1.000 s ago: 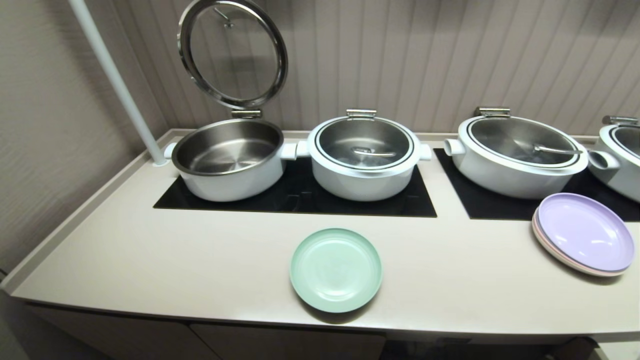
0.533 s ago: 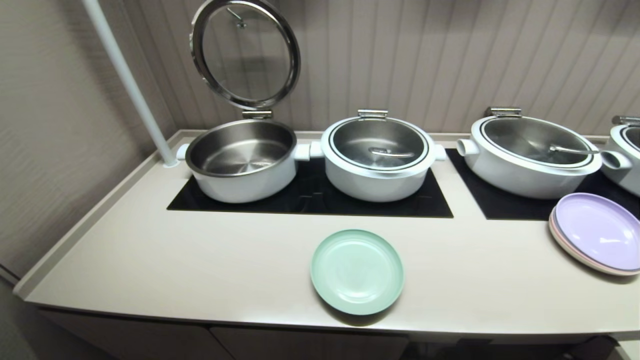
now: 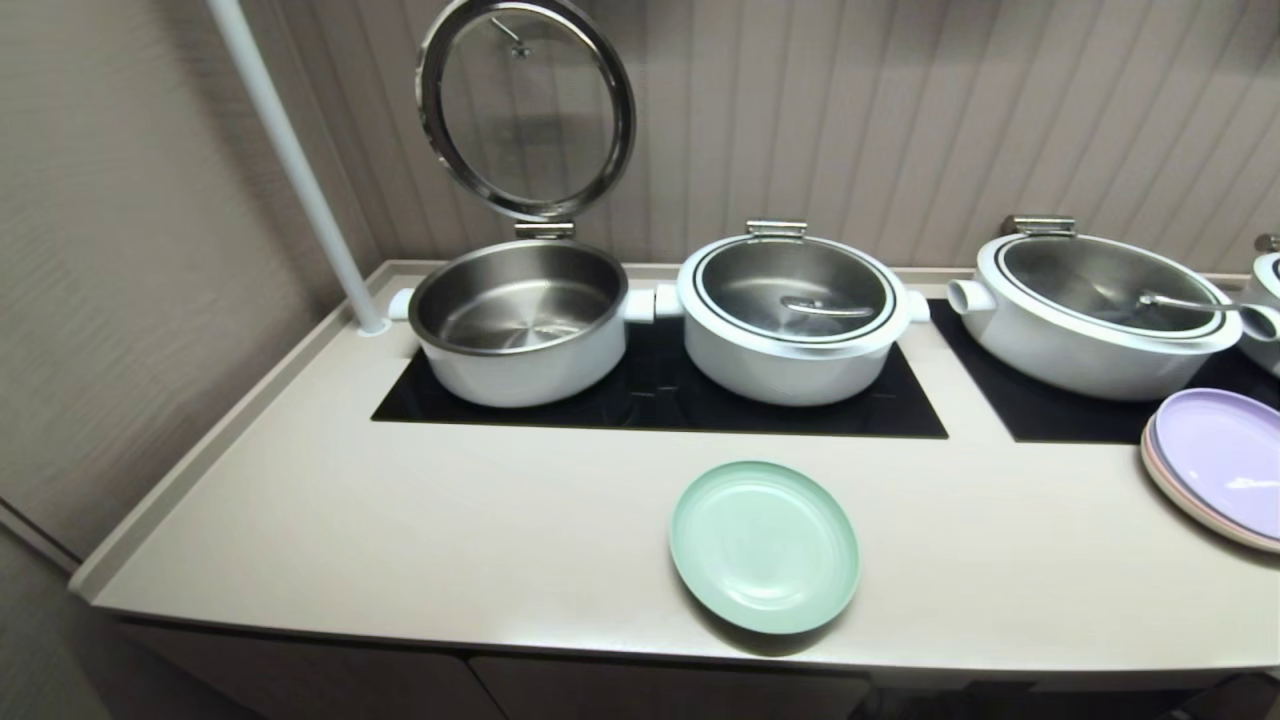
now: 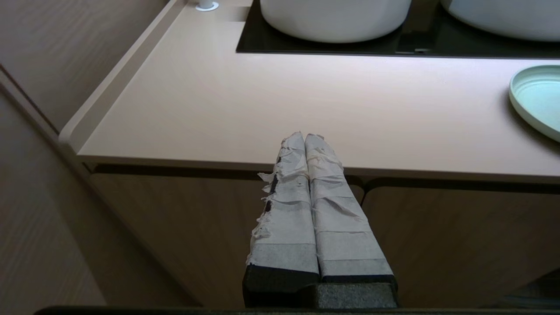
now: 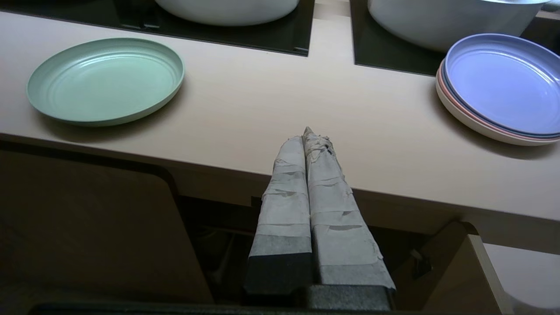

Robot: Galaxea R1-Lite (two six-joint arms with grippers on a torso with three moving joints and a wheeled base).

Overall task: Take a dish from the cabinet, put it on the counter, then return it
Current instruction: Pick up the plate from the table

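The dish [image 3: 765, 545], a plain mint-green plate, lies flat on the cream counter [image 3: 450, 520] close to its front edge. Neither arm shows in the head view. In front of the counter's edge and below it, my left gripper [image 4: 305, 136] is shut and empty, with the dish [image 4: 540, 98] off to its right. My right gripper [image 5: 305, 133] is also shut and empty, and the dish [image 5: 105, 78] lies to its left. Under the counter the cabinet [image 5: 87, 227] has a dark opening behind the right gripper, with a door [image 5: 463, 271] swung open beside it.
On the black glass panel [image 3: 660, 395] stand an open steel-lined pot [image 3: 520, 320] with its lid [image 3: 527, 105] raised and a covered pot [image 3: 795, 315]. A third pot [image 3: 1100, 310] and a stack of plates topped by a lilac one [image 3: 1220, 465] sit at the right. A white pole [image 3: 300, 170] rises at the back left.
The whole head view has shifted, everything sliding rightward in the picture, so the camera has moved. The dish stays where it was on the counter.
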